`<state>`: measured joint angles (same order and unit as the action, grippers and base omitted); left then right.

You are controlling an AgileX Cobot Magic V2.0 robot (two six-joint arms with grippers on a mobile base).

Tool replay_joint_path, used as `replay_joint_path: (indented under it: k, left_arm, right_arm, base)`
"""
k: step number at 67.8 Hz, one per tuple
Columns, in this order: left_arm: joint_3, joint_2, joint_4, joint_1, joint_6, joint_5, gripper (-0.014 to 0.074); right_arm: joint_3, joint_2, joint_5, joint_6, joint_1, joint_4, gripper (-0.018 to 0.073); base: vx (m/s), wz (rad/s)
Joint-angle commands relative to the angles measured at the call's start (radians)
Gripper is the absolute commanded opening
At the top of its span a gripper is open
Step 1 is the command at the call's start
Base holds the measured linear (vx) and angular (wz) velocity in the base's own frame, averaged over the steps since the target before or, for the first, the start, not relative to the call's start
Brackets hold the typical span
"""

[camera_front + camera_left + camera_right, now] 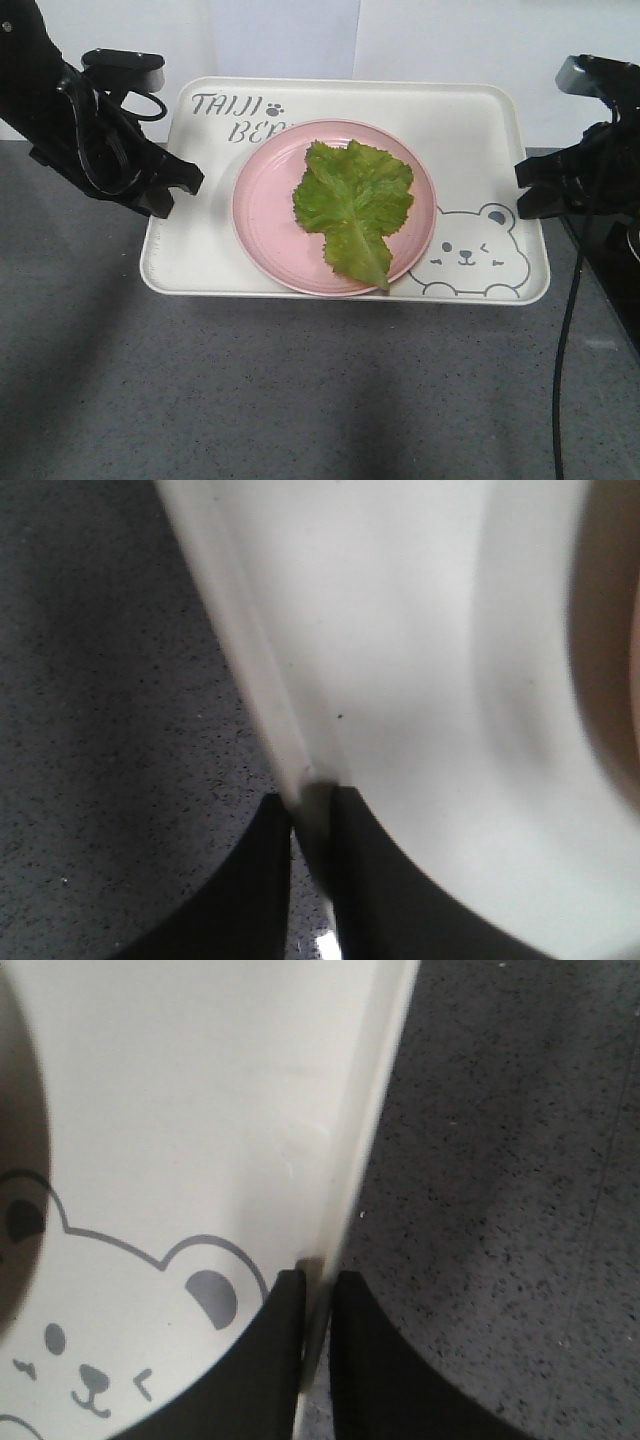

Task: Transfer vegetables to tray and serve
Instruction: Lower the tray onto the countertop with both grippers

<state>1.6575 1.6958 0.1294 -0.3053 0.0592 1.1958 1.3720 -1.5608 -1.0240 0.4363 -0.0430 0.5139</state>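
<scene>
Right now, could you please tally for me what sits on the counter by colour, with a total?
Green: 1, the lettuce leaf
Pink: 1, the round plate under the leaf
Cream-white: 1, the tray holding the plate
Total: 3
The left gripper and right gripper each have their fingers closed on a tray rim.

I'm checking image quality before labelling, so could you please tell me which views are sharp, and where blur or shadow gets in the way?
Front view: sharp and evenly lit, with the lettuce and tray lettering crisp. Left wrist view: soft, the tray rim smeared, the pink plate a dark blur. Right wrist view: sharper, bear drawing clear, shadow at left edge.
</scene>
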Motion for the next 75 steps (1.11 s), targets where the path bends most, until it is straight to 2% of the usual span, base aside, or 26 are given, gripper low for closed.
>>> replay_joint_path:
  k: [1,11,18,38,53,75]
  left_arm:
    - [0.033,-0.046,0.139,-0.038,0.023,-0.085,-0.0006]
    - [0.033,-0.045,0.095,-0.038,0.011,-0.090,-0.0006]
    - [0.033,-0.035,0.059,-0.037,-0.008,-0.096,-0.0006]
    - [0.033,0.069,0.050,-0.014,-0.012,-0.071,-0.0006]
    - [0.033,0.134,0.048,-0.014,-0.012,-0.081,-0.0006]
    - [0.033,0.201,0.044,-0.014,-0.001,-0.083,-0.0006]
  right_arm:
    - [0.028,-0.007,-0.010,0.093,0.031,0.263,-0.0005]
    - [0.028,-0.063,-0.005,0.149,0.033,0.340,-0.0004]
    - [0.028,-0.097,0.004,0.169,0.045,0.359,-0.0004]
    - [0.028,-0.139,0.085,0.186,0.114,0.317,-0.0004]
    - [0.028,-0.159,0.142,0.186,0.114,0.314,-0.0004]
    - [0.028,-0.227,0.109,0.182,0.114,0.268,-0.0003]
  base:
    - [0.00,0.00]
    - [0.00,0.00]
    - [0.00,0.00]
    - [0.00,0.00]
    - [0.00,0.00]
    - [0.00,0.00]
